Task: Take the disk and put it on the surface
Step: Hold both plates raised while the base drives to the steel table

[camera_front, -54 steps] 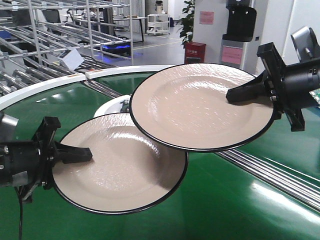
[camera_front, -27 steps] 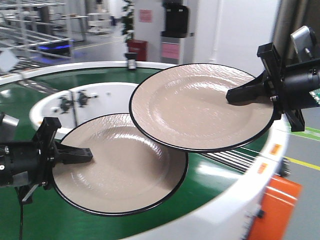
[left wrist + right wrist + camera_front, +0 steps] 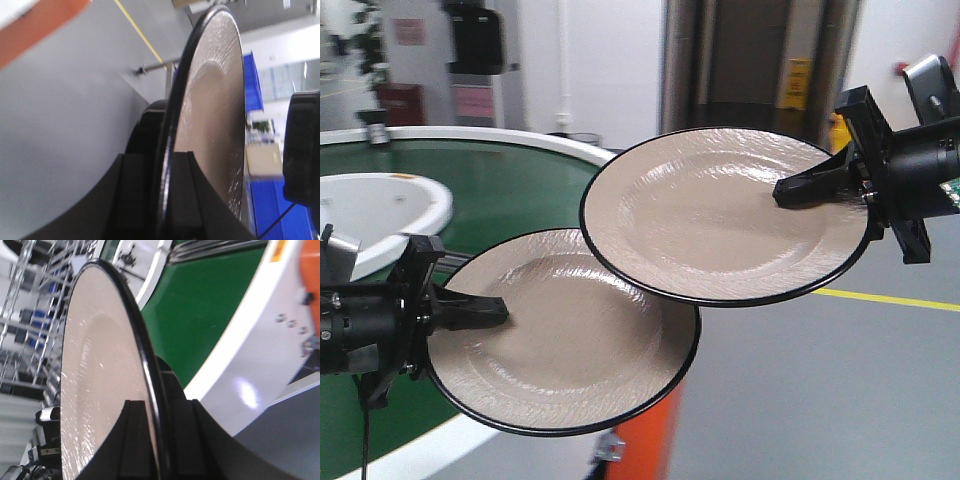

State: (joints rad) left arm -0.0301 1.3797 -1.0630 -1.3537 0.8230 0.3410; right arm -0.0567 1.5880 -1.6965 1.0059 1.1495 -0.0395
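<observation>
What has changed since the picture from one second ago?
The view swung: the green ring-shaped conveyor belt slid left, and grey floor with a yellow line appeared at right. The left gripper stays shut on the lower beige black-rimmed plate, the right gripper on the upper plate; poses unchanged.

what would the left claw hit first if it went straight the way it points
Likely the upper plate, in the right claw. The left claw, shut on the lower plate, points toward it, though it may pass beneath; depth is unclear.
</observation>
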